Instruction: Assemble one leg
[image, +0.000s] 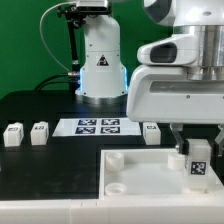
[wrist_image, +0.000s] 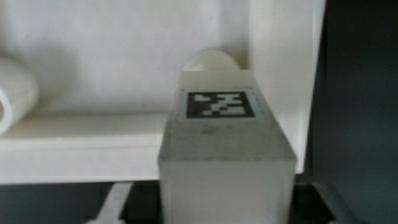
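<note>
My gripper (image: 197, 152) is shut on a white leg (image: 199, 167) with a black-and-white tag on its face. It holds the leg upright at the exterior view's right, over the near right corner of the large white tray-like part (image: 135, 175). In the wrist view the held leg (wrist_image: 222, 140) fills the middle, its tag facing the camera, with the tray's wall (wrist_image: 107, 110) and a round socket behind it. Three more legs stand on the table: two at the exterior view's left (image: 14, 134) (image: 39, 131) and one (image: 151, 132) beside the marker board.
The marker board (image: 99, 126) lies on the black table behind the tray. The arm's white base (image: 100, 60) stands behind it. A round corner socket (image: 115, 158) shows at the tray's far left corner.
</note>
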